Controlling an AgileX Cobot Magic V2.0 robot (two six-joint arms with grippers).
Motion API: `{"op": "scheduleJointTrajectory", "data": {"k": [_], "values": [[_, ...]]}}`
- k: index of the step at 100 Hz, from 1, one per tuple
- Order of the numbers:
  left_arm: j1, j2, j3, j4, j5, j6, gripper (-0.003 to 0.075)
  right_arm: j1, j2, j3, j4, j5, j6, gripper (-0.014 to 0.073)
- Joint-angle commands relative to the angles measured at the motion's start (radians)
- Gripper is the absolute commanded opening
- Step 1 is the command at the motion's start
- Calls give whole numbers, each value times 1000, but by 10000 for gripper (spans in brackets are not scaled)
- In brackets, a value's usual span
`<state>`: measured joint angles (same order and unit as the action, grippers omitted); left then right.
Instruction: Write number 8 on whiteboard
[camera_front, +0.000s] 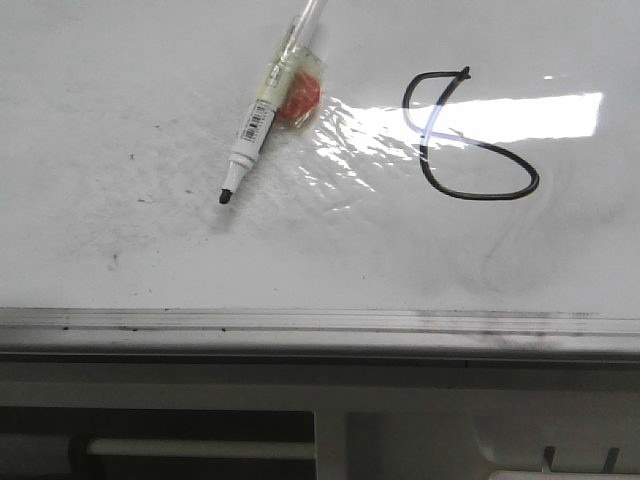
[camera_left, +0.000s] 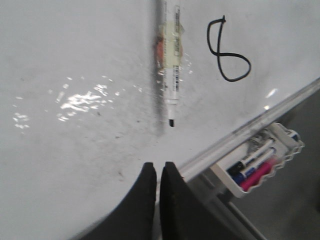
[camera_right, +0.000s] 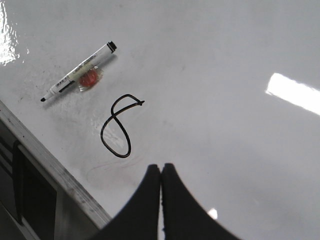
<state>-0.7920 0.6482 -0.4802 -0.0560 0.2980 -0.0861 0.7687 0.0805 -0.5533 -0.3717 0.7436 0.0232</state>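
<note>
A thin black number 8 (camera_front: 465, 135) is drawn on the glossy whiteboard (camera_front: 120, 90), right of centre; it also shows as the number 8 (camera_left: 227, 50) and the number 8 (camera_right: 119, 125) in the wrist views. A white marker (camera_front: 262, 110) lies uncapped on the board, tip toward the rail, with an orange taped blob beside it. My left gripper (camera_left: 159, 166) is shut and empty, above the board near its rail, apart from the marker (camera_left: 171, 70). My right gripper (camera_right: 161, 167) is shut and empty, just short of the figure. Neither gripper appears in the front view.
A pale metallic rail (camera_front: 320, 322) runs along the whiteboard's near edge. Beyond the rail, a white tray (camera_left: 260, 165) holds several coloured markers. Grey smudges and a bright light reflection (camera_front: 520, 115) mark the board. The marker (camera_right: 80, 72) lies left of the figure.
</note>
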Motion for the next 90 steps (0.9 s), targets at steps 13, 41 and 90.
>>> {"op": "scheduleJointTrajectory", "data": {"k": [13, 41, 90], "values": [[159, -130, 192, 80, -441, 25, -20, -4, 13, -22, -28, -70, 2, -50], [417, -415, 458, 80, -580, 25, -20, -4, 13, -22, -28, -70, 2, -50], [522, -635, 512, 45, -34, 25, -20, -4, 13, -22, -28, -70, 2, -50]]}}
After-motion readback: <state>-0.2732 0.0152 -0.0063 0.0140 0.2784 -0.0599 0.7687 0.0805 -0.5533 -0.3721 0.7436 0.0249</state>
